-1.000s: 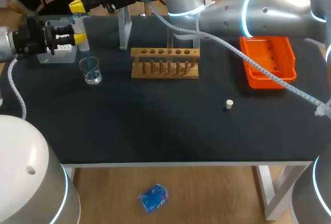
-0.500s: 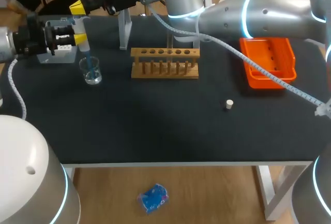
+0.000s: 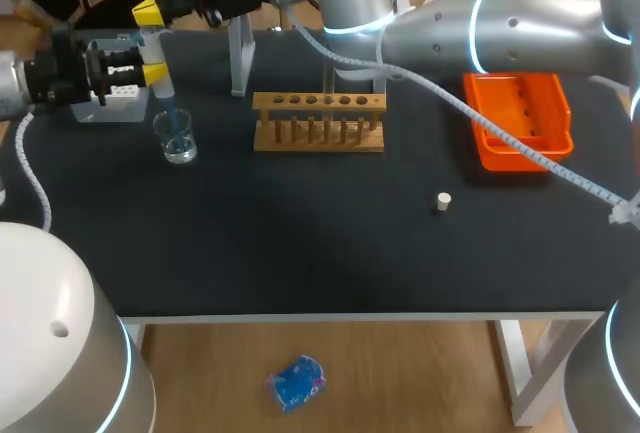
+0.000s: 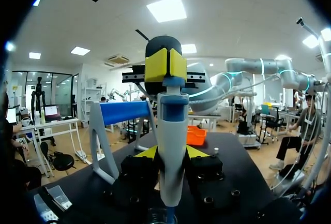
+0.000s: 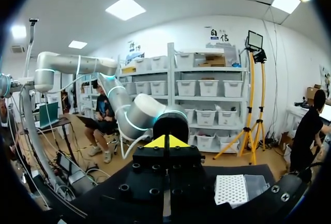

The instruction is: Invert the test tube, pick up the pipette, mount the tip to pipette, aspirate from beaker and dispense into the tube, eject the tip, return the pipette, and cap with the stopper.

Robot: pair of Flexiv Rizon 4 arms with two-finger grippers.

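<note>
At the table's left edge, left gripper: it comes in sideways from the left, and both yellow-tipped fingers press on the pipette from two sides.
Pipette: it stands upright in the left gripper. Its lower end carries a blue tip that reaches down into the beaker.
Beaker: a small clear glass on the table, directly under the pipette and just beside the left gripper.
Right gripper: this arm enters from the right and reaches over the whole table to the far left corner. The two yellow tips are closed together with nothing between them, and in the left wrist view they sit on the top end of the pipette.
Pipette stand: a white frame at the back of the table, behind the rack.
Rack: a wooden rack with a row of holes, near the middle. I cannot tell whether a tube stands in it.
Stopper: a small pale plug, alone on the dark surface, well apart from the rack.
Orange tray: it lies at the right side, partly under the right arm's cable.
</note>
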